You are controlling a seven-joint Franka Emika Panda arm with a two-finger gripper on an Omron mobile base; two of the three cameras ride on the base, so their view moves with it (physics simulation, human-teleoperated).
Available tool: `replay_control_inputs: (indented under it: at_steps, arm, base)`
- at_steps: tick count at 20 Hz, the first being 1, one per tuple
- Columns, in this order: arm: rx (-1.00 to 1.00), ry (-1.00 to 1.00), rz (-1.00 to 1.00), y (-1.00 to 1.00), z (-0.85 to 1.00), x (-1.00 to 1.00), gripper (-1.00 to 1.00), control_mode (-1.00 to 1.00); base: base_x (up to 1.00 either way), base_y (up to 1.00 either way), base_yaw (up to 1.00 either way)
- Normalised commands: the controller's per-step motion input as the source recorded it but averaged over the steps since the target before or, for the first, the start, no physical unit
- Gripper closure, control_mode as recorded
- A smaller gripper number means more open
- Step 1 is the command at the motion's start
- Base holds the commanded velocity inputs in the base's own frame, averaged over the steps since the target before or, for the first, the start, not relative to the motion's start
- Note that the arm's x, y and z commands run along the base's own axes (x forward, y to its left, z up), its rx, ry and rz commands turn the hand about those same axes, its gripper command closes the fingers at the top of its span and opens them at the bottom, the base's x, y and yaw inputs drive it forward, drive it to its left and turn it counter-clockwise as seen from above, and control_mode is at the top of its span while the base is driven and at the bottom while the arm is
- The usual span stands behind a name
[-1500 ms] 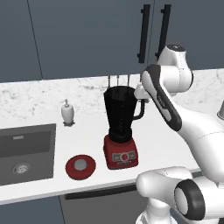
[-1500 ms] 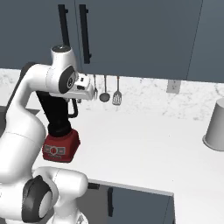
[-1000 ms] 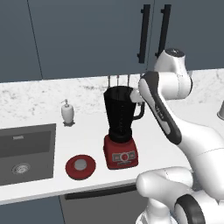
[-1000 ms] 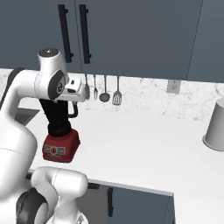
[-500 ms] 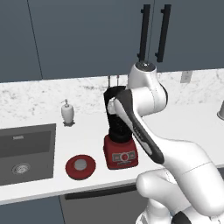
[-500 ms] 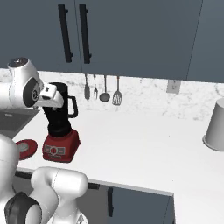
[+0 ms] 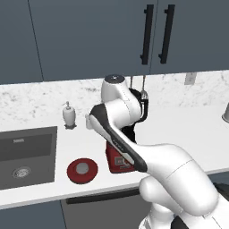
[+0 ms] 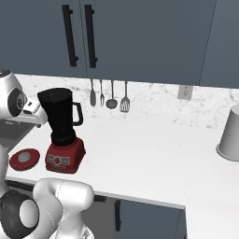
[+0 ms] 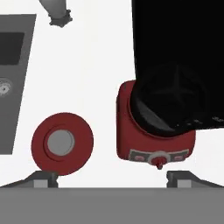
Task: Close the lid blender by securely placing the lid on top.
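The lid (image 9: 62,143), a flat red disc with a grey centre knob, lies on the white counter left of the blender (image 8: 59,120). The same lid (image 7: 82,170) sits near the counter's front edge, and the lid (image 8: 24,158) also appears beside the red base. The blender's dark jar stands open-topped on its red base (image 9: 155,151); my arm hides most of the blender (image 7: 117,161) in the left base view. My gripper (image 9: 113,178) hangs high over the counter, looking down between lid and blender. It is open, its fingertips (image 9: 43,178) far apart with nothing between them.
A sink (image 7: 27,154) is set into the counter at the left, with a white soap dispenser (image 7: 68,115) behind it. Utensils (image 8: 111,95) hang on the back wall. A white canister (image 8: 229,133) stands far right. Dark cabinets run above.
My arm has swung leftward from the right of the blender, across it, to above the counter by the lid. The lid and blender have not moved.
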Motion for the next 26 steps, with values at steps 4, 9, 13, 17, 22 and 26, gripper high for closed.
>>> replay_control_inputs:
  at_steps: [4,9,13,17,22,26]
  arm:
    - [0.00,0.18,-0.06,0.77,-0.57,-0.01,-1.00,-1.00]
    - [-0.01,0.15,-0.03,0.68,-0.55,-0.02,-1.00,-1.00]
    - [-0.04,0.07,0.00,0.52,-0.53,0.00,-1.00,-1.00]
    - [-0.06,0.02,0.00,0.37,-0.49,0.00,-1.00,-1.00]
    - [-0.07,0.00,0.00,0.22,-0.42,0.04,-1.00,-1.00]
    - [-0.11,0.00,-0.04,0.08,-0.27,0.13,-1.00,-1.00]
  base:
    - [0.00,0.00,0.00]
    - [0.00,0.00,0.00]
    - [0.00,0.00,0.00]
    - [0.00,0.00,0.00]
    - [0.00,0.00,0.00]
    - [0.00,0.00,0.00]
